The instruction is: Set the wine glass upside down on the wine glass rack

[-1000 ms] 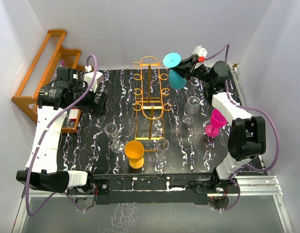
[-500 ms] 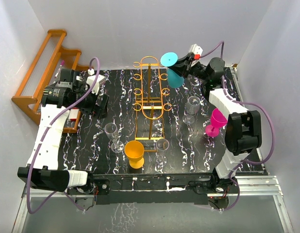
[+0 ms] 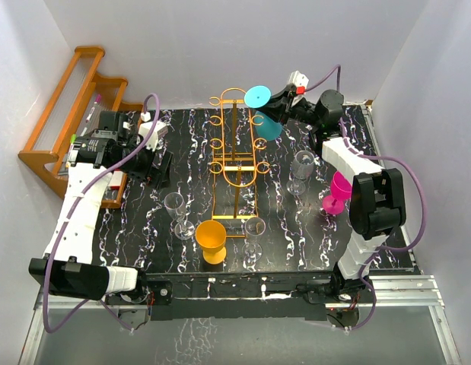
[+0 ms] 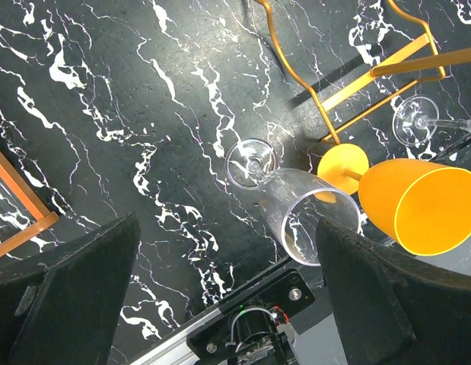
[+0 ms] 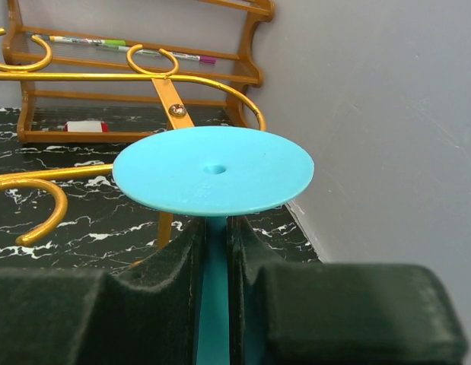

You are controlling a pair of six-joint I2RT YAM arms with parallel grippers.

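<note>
1. One bench, black marble.
2. One wine glass rack, upright mid-bench.
3. Two claws: right claw clamped on the teal wine glass stem. Left claw spread apart, holding nothing.
4. Six glasses: the teal one inverted, just beside the rack's far right rail. On the bench: three clear glasses, one orange glass, one pink glass.

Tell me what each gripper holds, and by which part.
The right gripper holds the teal wine glass upside down, clamped on its stem. The left gripper is open and holds nothing.
</note>
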